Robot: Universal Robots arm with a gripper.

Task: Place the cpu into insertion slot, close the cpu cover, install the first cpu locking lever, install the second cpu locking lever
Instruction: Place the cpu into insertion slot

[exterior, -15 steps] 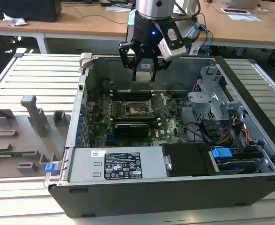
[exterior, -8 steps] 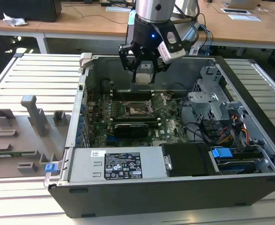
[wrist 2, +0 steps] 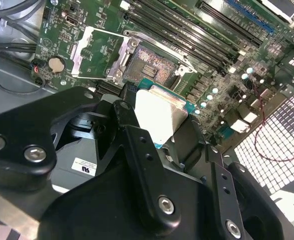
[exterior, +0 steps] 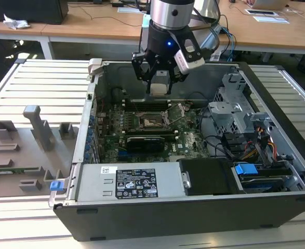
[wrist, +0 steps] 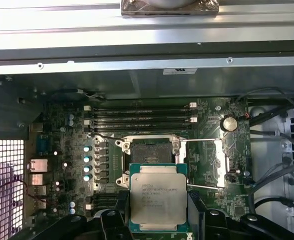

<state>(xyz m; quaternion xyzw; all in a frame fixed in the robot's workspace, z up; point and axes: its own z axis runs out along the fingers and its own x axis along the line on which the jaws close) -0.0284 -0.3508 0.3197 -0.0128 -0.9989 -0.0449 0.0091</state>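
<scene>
cpu [wrist: 158, 197]: satin silver metal lid. cpu cover [wrist 2: 80, 50]: bare glossy metal. gripper [exterior: 160, 85]: matt black. case wall [wrist: 136, 82]: dull grey sheet metal.

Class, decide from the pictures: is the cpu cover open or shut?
Open. The cpu cover lies swung aside from the insertion slot, whose pin grid shows bare.

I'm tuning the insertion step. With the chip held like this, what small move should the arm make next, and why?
Probably a short sideways shift to centre the cpu over the insertion slot before descending. The pincer is shut on the cpu, which in the first wrist view looks offset from the bare slot; the cpu cover lies open.
</scene>
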